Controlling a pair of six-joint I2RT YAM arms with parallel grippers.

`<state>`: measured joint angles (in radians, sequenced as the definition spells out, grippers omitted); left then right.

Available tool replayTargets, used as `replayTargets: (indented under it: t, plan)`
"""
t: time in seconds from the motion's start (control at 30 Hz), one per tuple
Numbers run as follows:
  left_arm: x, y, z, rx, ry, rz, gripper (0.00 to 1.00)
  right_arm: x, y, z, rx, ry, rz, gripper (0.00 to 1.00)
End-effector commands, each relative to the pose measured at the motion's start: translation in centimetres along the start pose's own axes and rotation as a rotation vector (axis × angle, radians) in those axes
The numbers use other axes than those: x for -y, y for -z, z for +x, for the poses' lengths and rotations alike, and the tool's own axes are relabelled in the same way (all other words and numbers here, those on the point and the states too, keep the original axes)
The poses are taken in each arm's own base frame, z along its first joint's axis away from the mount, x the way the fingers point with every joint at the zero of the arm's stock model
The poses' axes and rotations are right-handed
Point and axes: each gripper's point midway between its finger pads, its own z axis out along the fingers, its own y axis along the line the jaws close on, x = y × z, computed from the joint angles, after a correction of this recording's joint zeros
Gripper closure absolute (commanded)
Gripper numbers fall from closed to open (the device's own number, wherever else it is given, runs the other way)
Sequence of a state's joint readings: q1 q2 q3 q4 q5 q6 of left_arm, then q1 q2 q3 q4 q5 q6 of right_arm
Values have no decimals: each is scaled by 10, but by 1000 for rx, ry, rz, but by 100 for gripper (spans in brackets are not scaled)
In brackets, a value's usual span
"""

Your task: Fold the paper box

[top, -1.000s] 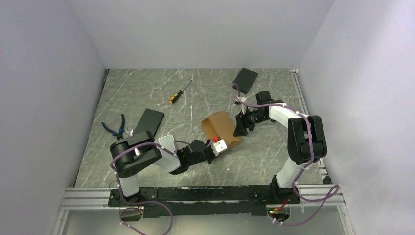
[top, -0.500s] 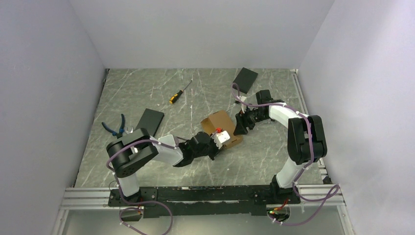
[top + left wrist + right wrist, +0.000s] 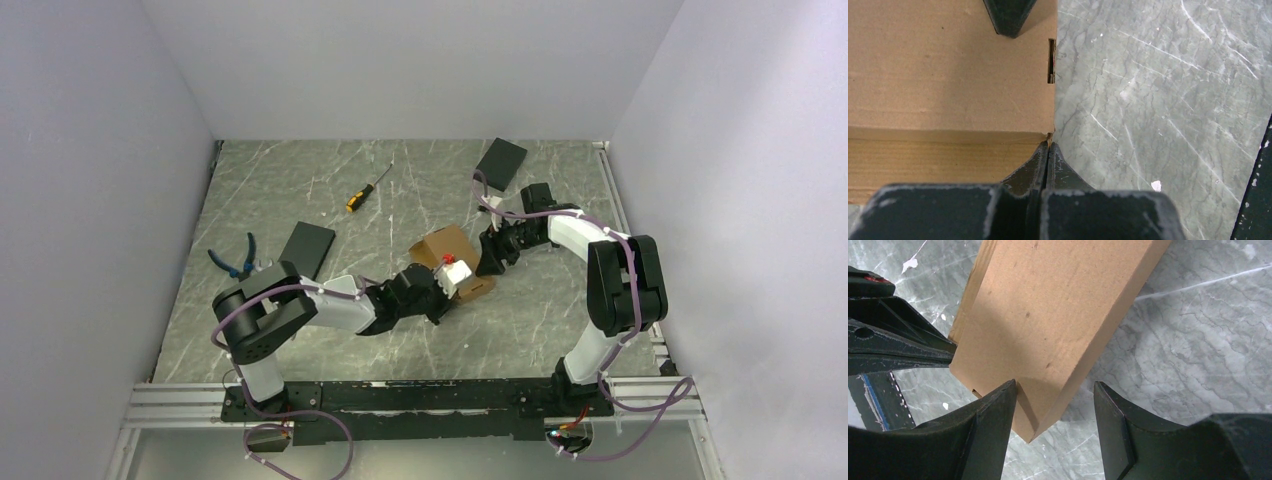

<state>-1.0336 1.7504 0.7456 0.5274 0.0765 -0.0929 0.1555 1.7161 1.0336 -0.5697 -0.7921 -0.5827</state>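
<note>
The tan-brown paper box [image 3: 447,252] sits mid-table, partly folded, with a flap [image 3: 478,287] lying at its near right. My left gripper [image 3: 456,276] is at the box's near side. In the left wrist view its jaws [image 3: 1048,145] are shut at the box's [image 3: 948,75] corner, with a sliver of cardboard edge between the tips. My right gripper [image 3: 489,254] is at the box's right end. In the right wrist view it [image 3: 1054,407] is open, the box's [image 3: 1058,305] corner lies between the fingers, and the left finger [image 3: 993,415] touches the cardboard.
One black slab [image 3: 500,160] lies at the back right and another [image 3: 305,248] left of the box. A yellow-handled screwdriver [image 3: 364,190] lies at the back. Blue pliers [image 3: 238,259] lie at the left. Grey walls close in the marbled table [image 3: 560,320].
My left gripper has turned a little, up against the box's near side. The box has shifted slightly back and left. The right arm has barely moved.
</note>
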Motion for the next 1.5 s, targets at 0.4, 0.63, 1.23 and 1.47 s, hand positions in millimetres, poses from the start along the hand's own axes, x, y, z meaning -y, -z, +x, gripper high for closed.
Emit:
replayTargets:
  t: [0.4,0.63,1.23,1.47]
  plan:
    - [-7,9,-1,73,77,-40,100,18,-4,11,-72,-12,73,39]
    - [-6,8,3,81,89,-30,100,20,-5,13,-83,-19,81,39]
    - [-9,10,10,85,107,-51,100,20,-6,14,-90,-23,82,39]
    - [-8,11,13,95,115,-45,100,20,-8,16,-98,-25,80,39]
